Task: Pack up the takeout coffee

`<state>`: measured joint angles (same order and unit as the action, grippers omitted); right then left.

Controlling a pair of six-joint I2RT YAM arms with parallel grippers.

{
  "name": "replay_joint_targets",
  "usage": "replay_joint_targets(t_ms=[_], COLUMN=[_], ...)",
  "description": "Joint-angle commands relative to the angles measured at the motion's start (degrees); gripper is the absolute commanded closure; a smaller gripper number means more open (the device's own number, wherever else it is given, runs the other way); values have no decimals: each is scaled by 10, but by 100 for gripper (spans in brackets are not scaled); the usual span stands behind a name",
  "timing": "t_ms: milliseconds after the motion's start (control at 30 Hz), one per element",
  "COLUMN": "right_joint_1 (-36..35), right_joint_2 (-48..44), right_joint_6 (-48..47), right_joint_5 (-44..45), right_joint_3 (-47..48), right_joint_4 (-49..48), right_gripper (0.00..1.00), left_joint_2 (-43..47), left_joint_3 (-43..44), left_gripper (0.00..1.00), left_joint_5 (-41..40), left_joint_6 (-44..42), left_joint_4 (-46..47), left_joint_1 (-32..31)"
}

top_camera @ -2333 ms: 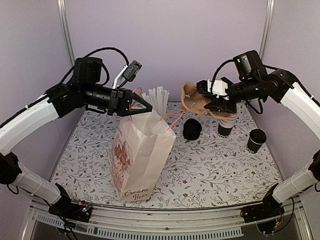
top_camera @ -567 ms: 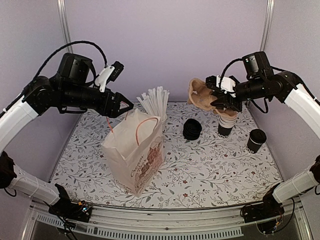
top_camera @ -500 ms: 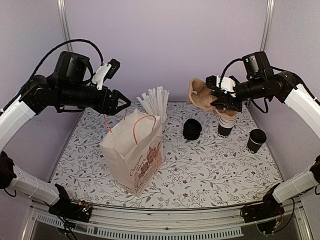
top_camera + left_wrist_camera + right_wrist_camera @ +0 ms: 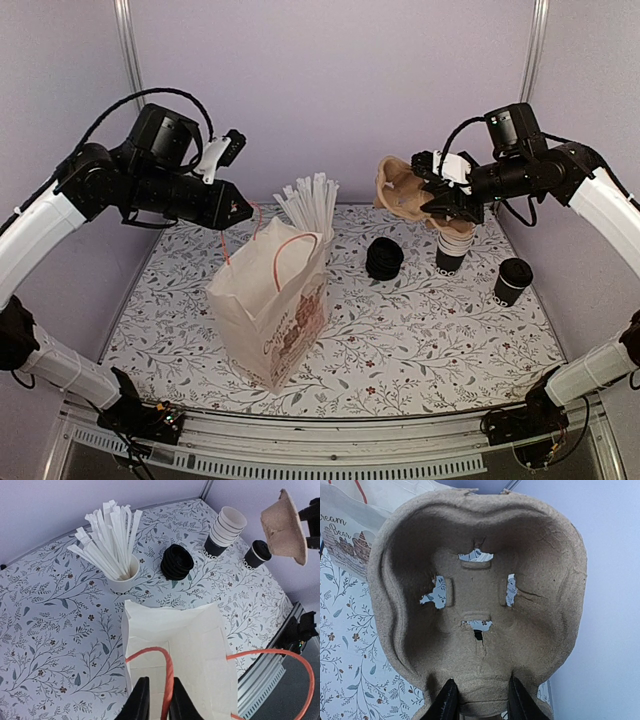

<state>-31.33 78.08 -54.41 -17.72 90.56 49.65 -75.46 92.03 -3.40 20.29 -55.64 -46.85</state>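
The takeout coffee, a black lidded cup, stands on the mat at the far right with no gripper near it. A white paper bag stands open left of centre, its white inside facing up. My left gripper hovers over the bag's left edge, and its jaws are shut on one orange handle. High at the back right, my right gripper is shut on the rim of a brown pulp cup carrier, which fills the right wrist view.
A white cup of straws stands behind the bag. A stack of black lids and a stack of lidless black cups sit under the held carrier. The floral mat ends at a metal rail along the near edge.
The left gripper has narrowed from wide open onto the orange handle and moved slightly right. Since the oldest frame the bag has turned and shifted left. The right arm holds still.
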Motion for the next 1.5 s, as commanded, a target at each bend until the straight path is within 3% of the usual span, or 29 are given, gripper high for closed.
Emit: replay_joint_targets(t_ms=[0,233,733,1133,1333,1400,1467], right_joint_1=[1,1,1,1,1,1,1], right_joint_2=[-1,3,3,-12,-31,-37,-46], right_joint_6=[10,22,31,28,27,26,27], right_joint_5=[14,2,20,16,-4,-25,-74], right_joint_3=[15,67,105,89,90,94,106], right_joint_4=[-11,-12,-22,-21,-11,1,21], right_gripper=[70,70,70,70,70,70,69], left_joint_2=[-16,-26,-103,-160,-204,-204,-197], left_joint_3=[28,17,113,116,163,168,172], left_gripper=[90,94,94,87,80,73,59], left_joint_5=[60,224,333,268,202,189,178], left_joint_6=[-9,9,-11,-121,-140,-136,-131], left_joint_4=[37,155,190,142,97,95,96], left_joint_1=[2,-49,-131,-99,-90,-89,-89])
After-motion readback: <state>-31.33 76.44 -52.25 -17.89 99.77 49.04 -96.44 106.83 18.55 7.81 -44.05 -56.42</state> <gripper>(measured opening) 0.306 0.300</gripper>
